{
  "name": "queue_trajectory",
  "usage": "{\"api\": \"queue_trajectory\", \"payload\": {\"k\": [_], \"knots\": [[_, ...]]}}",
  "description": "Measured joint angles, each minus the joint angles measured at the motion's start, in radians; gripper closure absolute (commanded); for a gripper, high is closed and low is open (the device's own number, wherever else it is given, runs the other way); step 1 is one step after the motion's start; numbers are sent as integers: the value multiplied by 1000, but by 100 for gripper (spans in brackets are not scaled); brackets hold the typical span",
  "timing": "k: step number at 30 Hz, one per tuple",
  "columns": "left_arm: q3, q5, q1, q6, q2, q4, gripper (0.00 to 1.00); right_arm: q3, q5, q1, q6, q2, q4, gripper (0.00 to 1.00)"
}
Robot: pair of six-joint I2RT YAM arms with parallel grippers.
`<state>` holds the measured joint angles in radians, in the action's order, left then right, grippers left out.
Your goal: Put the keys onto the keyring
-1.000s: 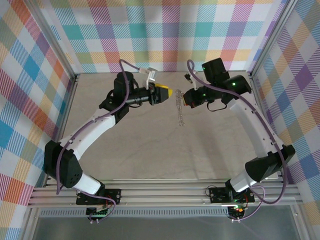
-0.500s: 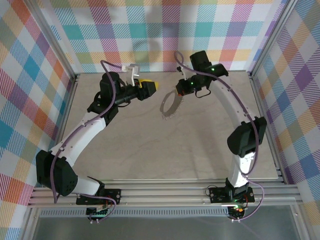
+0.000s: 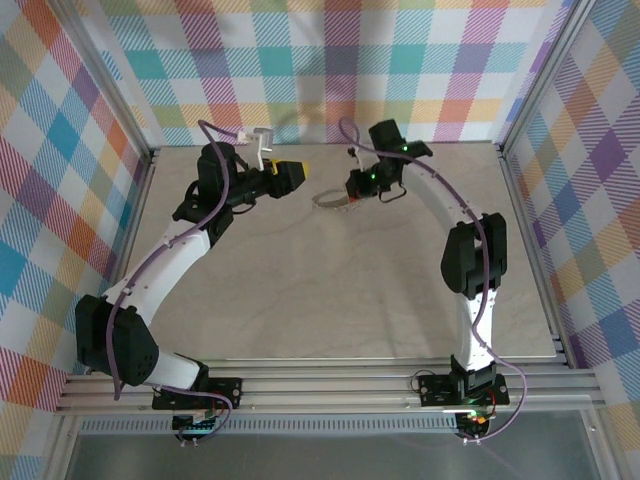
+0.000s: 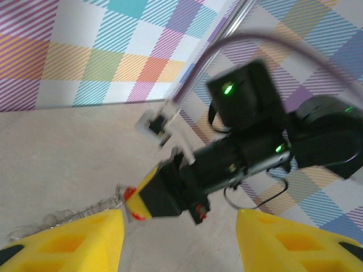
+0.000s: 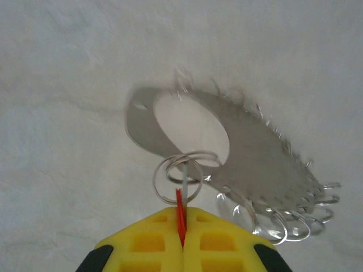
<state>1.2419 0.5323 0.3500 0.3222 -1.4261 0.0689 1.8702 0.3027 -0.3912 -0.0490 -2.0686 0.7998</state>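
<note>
The right gripper [image 5: 182, 229] has its jaws shut tight on the red top of the key [image 5: 180, 205]. The key's thin silver end sticks out just past the jaws and crosses a small wire loop [image 5: 156, 182]. The keyring [image 5: 261, 164] is right beyond that loop, low over the surface [image 5: 62, 85]. Farther off, the left gripper [image 4: 178, 220] points at them, its jaws wide apart.

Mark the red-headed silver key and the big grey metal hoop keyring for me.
red-headed silver key [image 5: 180, 209], right wrist view, on its red head.
big grey metal hoop keyring [image 5: 264, 167], right wrist view, on its flat band.
</note>
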Motion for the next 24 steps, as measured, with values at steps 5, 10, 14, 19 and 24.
{"api": "queue_trajectory", "payload": {"k": [5, 10, 14, 19, 24], "knots": [[-2, 0, 0, 4, 2, -13, 45, -278, 26, -2, -90, 21, -132, 100], [-23, 0, 0, 19, 18, -18, 45, -452, 43, -15, -162, 69, -227, 100], [-41, -1, 0, 31, 27, -19, 45, -515, 58, -35, -201, 98, -293, 100], [-61, -3, 0, 39, 32, -27, 45, -564, 71, -48, -229, 131, -344, 91], [-80, -14, 0, 52, 46, -47, 43, -652, 77, -63, -257, 198, -389, 46]]}}
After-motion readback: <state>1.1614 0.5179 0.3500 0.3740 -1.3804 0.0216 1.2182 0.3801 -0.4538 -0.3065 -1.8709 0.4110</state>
